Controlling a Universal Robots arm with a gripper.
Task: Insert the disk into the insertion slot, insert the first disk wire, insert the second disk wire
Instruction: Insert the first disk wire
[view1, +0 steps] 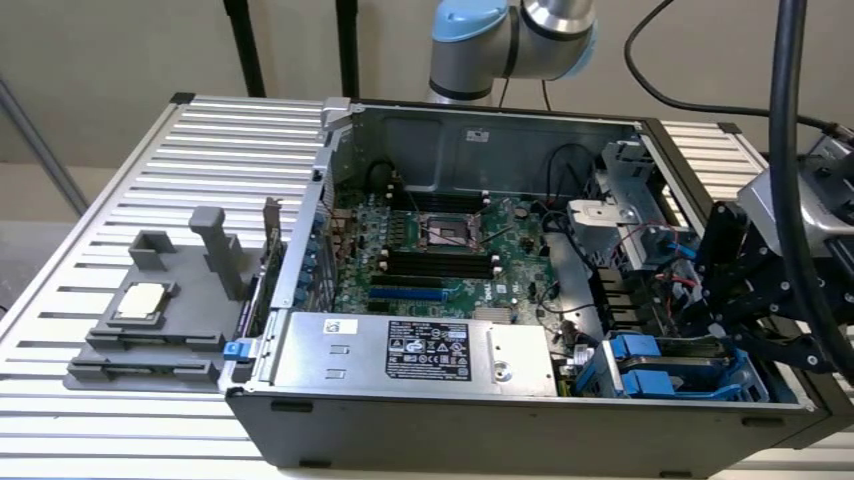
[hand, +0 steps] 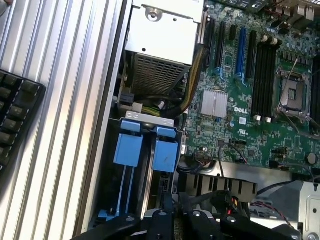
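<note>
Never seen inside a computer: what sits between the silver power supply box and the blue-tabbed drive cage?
Black and yellow cables lie between the power supply box and the drive cage, seen in the wrist view.

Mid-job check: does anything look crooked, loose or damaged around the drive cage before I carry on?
Nothing stands out. The two blue tabs sit side by side and parallel in the insertion slot, and the motherboard looks undamaged. Thin red and black wires lie loose near the claw.
</note>
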